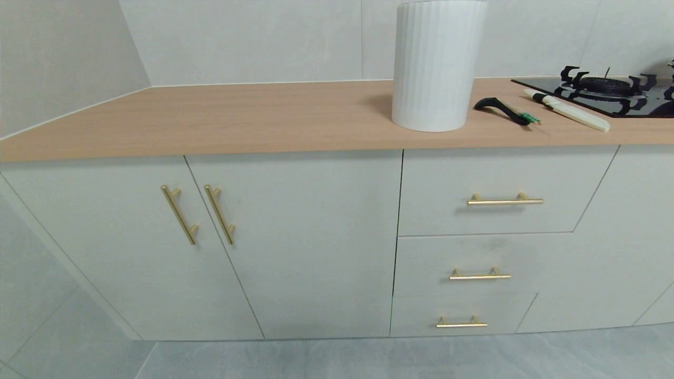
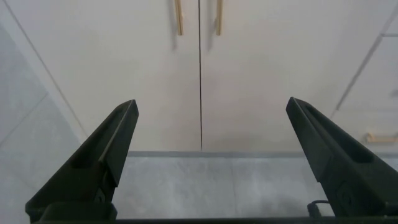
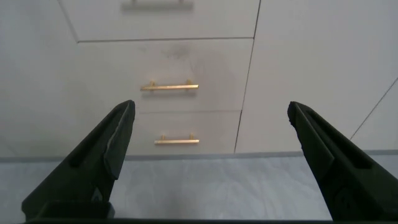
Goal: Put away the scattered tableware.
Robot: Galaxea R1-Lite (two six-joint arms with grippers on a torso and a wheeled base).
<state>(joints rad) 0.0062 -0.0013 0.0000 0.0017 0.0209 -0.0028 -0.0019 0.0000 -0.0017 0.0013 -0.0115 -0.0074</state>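
Tableware (image 1: pixel 567 110) lies on the counter (image 1: pixel 210 118), at its right end: a white knife (image 1: pixel 579 116) and a black tool (image 1: pixel 500 108) with a green tip, perhaps a brush, though I cannot make it out. The two lie just beside each other but apart, between the white ribbed jar (image 1: pixel 438 63) and the hob (image 1: pixel 605 89). The knife's far end touches or overlaps the hob's edge. The jar stands upright near the counter's front edge, just left of the tool.

My left claw (image 2: pixel 211 104) is spread wide and holds nothing. It hangs low before the double doors (image 2: pixel 199 74), its fingers to either side of the seam between them, with the floor (image 2: pixel 205 186) below. My right claw (image 3: pixel 211 106) is just as wide, also with nothing in it, and faces the drawers (image 3: pixel 168 68) – the two lower gold handles (image 3: pixel 169 87) sit between its fingers. Both claws are well below the counter and well apart from the knife and tool.
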